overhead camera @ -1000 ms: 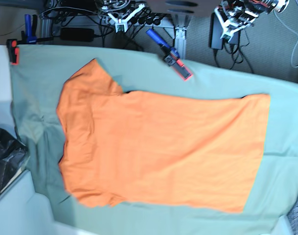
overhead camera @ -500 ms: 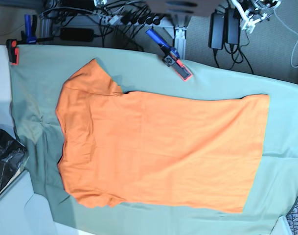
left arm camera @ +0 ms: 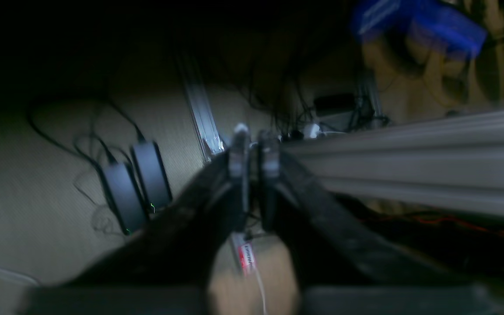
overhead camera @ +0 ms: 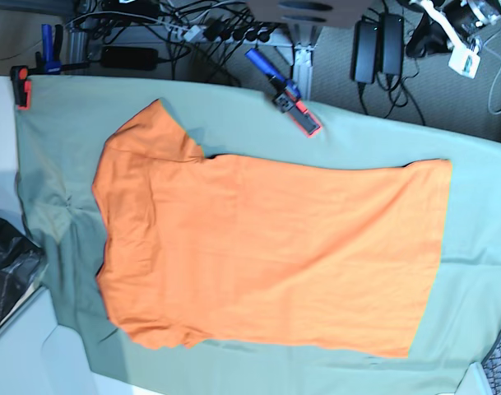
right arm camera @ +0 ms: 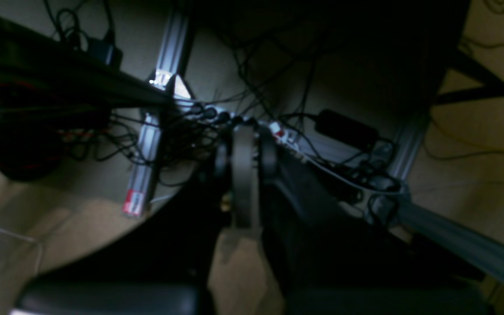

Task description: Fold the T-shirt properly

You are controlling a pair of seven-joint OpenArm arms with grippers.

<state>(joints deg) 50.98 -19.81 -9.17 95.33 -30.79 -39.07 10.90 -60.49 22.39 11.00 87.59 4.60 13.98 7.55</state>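
T-shirt (overhead camera: 266, 255) lies flat, spread out on the worktop (overhead camera: 480, 214), sleeves toward base view's left. Both grippers are nowhere near it, up off the worktop edge w/ cables and floor behind. Left gripper (left arm camera: 254, 153) has fingers pressed together, holding nothing. Right gripper (right arm camera: 245, 144) same, closed and empty.

lab | clamped table cloth (overhead camera: 480, 214) | power bricks (overhead camera: 378, 37) | cables (overhead camera: 192, 33)

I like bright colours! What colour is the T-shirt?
The T-shirt is plain bright orange, seen best in the base view.
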